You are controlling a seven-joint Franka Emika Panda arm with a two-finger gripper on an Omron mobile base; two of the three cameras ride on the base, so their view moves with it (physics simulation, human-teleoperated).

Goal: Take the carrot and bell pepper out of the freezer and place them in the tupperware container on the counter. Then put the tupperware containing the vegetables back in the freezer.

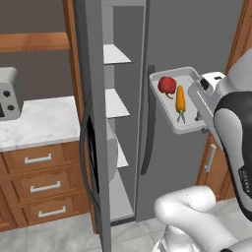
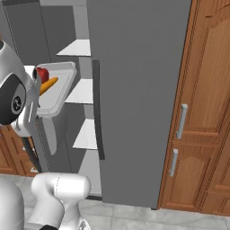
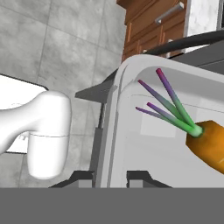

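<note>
Carrying the tupperware container [image 1: 173, 81], claw [image 3: 110, 177] clamped on its rim, carrot [image 1: 180, 99] and bell pepper [image 1: 167, 85] aboard; next: swing it left onto a freezer [image 1: 197, 34] shelf.

No readable text, label or number appears anywhere. A small pale mark sits on the arm's dark forearm cover [image 1: 244, 175] in the left base view, possibly lettering, but too blurred to make out.
</note>
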